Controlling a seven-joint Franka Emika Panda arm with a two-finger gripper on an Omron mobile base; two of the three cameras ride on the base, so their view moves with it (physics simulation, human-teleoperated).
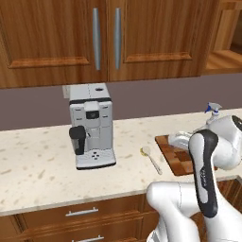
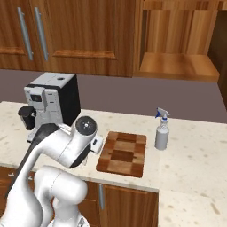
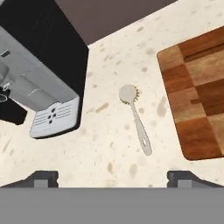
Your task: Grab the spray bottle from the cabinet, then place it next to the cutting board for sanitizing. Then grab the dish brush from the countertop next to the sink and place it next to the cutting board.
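— Where is the robot's arm?

— The white arm (image 1: 208, 170) comes up from low down and bends forward. In the right base view the arm (image 2: 62, 146) leans over with its round elbow up high.

— Which way does the hand point?

— Down.

— Can you see the gripper?

— Yes, in the hand view. The gripper (image 3: 113, 177) has two small dark fingertips (image 3: 41, 177) at the bottom, one on each side.

— Are they close together?

— No. They stand far apart, wide open. Nothing is between them.

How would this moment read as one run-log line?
claw: open, above counter | dish brush: lying beside cutting board | spray bottle: standing beside board
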